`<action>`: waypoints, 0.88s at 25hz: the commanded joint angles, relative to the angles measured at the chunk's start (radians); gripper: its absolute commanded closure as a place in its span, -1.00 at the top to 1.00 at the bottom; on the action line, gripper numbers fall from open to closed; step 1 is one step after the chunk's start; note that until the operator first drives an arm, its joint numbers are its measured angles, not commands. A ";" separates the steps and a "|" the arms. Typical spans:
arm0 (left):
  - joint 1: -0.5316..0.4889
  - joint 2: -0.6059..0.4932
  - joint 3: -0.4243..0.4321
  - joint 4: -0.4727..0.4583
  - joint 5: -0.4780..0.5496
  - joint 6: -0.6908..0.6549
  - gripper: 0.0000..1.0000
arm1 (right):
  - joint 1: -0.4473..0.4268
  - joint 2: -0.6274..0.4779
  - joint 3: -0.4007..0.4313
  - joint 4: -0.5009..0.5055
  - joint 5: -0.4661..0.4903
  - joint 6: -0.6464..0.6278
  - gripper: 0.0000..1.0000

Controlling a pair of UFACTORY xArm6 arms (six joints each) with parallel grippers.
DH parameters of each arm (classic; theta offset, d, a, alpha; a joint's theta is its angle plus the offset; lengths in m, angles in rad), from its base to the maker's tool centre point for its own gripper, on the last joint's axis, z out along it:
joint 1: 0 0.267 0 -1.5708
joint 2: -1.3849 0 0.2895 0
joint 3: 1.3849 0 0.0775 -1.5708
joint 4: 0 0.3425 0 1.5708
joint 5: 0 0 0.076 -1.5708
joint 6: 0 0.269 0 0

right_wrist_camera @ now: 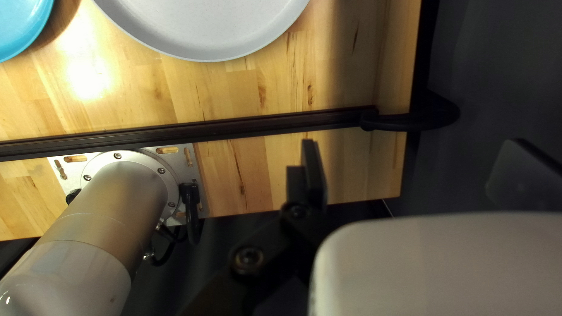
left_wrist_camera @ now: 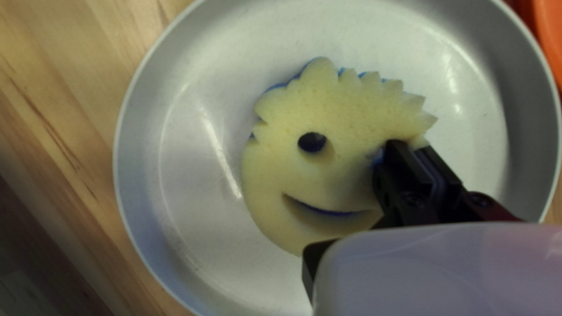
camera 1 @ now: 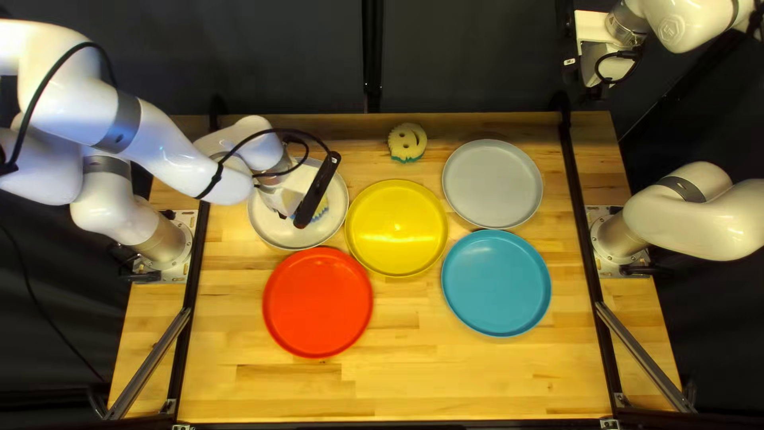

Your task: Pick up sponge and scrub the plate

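Clock positions are taken from the yellow plate point(camera 1: 396, 227). The red plate point(camera 1: 318, 302) is noted between seven and eight o'clock, the blue plate point(camera 1: 496, 283) at four. At nine, within the off-white plate's rim point(camera 1: 267, 223), the smiling sponge point(left_wrist_camera: 333, 175) is gripped at its edge by the left hand point(camera 1: 290, 195). The grey plate point(camera 1: 493, 183) is found at two, the green-backed sponge point(camera 1: 407, 143) at twelve. Beyond, the right hand point(camera 1: 593, 48) is raised, fingers point(right_wrist_camera: 313, 175) wide apart; a round emblem point(camera 1: 671, 30) is borne on its arm.
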 commanded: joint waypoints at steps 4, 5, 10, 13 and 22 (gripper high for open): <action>-0.056 0.009 -0.021 -0.003 0.007 -0.057 -1.00 | 0.000 0.000 0.000 0.000 0.000 0.000 1.00; -0.076 0.013 -0.027 -0.003 0.003 -0.073 -1.00 | 0.000 0.000 0.000 0.000 0.000 0.000 1.00; -0.213 0.018 -0.060 -0.001 -0.024 -0.174 -1.00 | 0.000 0.000 0.000 0.000 0.000 0.000 1.00; -0.283 0.039 -0.074 -0.004 -0.061 -0.211 -1.00 | 0.000 0.000 0.000 0.000 0.000 0.000 1.00; -0.294 0.007 -0.028 0.002 -0.078 -0.205 -1.00 | 0.000 0.000 0.000 0.000 0.000 0.000 1.00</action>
